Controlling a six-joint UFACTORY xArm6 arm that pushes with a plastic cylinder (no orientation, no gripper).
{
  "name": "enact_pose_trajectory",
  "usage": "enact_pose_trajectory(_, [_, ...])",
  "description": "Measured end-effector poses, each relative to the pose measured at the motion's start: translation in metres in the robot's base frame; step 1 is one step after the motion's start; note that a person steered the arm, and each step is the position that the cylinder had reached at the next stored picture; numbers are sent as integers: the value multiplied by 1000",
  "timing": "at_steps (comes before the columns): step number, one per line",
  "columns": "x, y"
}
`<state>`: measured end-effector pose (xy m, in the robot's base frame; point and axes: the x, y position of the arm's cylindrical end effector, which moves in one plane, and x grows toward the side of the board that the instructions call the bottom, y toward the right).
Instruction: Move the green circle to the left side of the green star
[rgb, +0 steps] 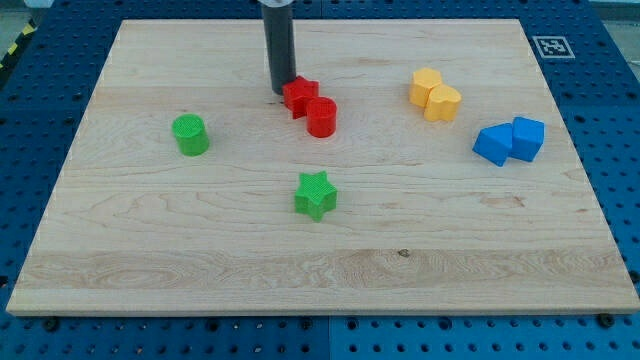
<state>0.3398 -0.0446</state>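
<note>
Push not started: my tip (279, 92) has no pincer to report and touches the red star (298, 96) at its 10 o'clock, while the green circle (189, 135) sits well apart at the green star's (315, 194) 10 o'clock.

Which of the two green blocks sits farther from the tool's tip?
The green star, toward the view's bottom. The green circle at the view's left is somewhat nearer my tip, which touches the red star.

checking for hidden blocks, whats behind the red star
Behind the red star, toward the view's top, only my tip shows, at its left edge. The board directly behind it is otherwise bare.
</note>
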Motion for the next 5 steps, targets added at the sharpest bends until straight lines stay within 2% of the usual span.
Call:
enact_pose_trajectory(1, [13, 3])
enact_pose_trajectory(2, [13, -34])
enact_pose_trajectory(4, [22, -152])
enact_pose_trajectory(5, [45, -152])
